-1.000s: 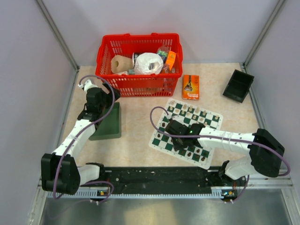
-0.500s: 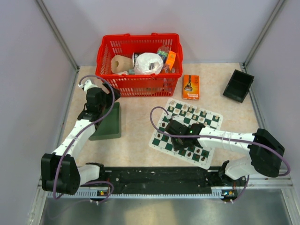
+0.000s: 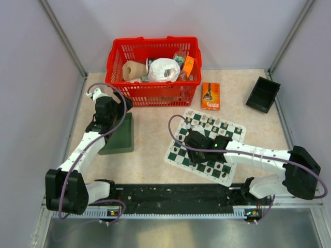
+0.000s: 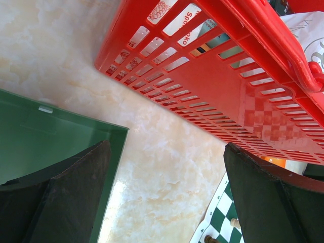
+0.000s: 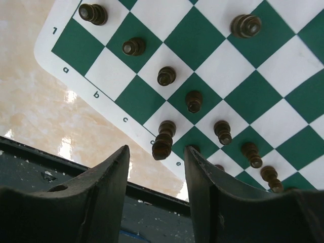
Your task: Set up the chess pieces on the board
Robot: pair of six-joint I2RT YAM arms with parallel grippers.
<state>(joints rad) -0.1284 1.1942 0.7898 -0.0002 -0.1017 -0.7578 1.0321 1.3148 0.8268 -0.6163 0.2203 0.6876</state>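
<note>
The right gripper [image 5: 156,156] has just opened, freeing a dark piece [image 5: 163,140] that stands on the edge row of the board [image 5: 187,35] (one more placed), while the left gripper [image 4: 164,174] hangs wide open.

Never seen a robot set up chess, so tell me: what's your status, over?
Left end effector open by green tray and red basket. Right end effector open around a dark chess piece on the board, edge row. Nothing in the way.
</note>
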